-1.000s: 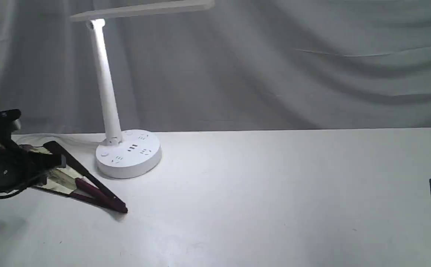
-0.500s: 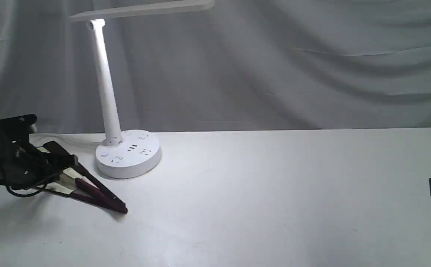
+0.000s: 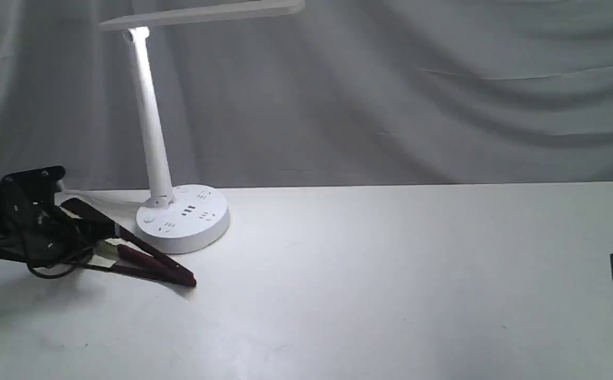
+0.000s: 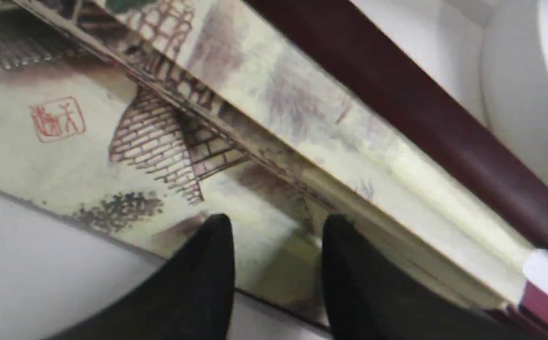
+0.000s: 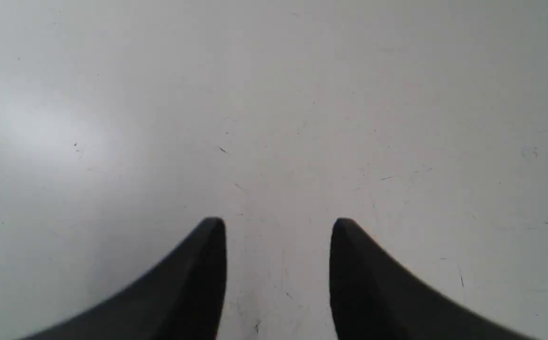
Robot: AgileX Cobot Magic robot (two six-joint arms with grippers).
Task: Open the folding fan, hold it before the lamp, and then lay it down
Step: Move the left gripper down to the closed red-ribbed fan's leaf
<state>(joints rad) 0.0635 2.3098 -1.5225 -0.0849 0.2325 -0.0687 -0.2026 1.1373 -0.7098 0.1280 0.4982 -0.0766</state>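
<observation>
Fan part-open beside lamp, left pincer over it.

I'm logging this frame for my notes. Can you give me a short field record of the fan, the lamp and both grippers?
folding fan: partly spread, low on the table, beside the lamp's base
lamp: upright, back left of table
left gripper: fingers apart, over the fan's painted paper
right gripper: fingers apart, over the table, holding nothing
</observation>
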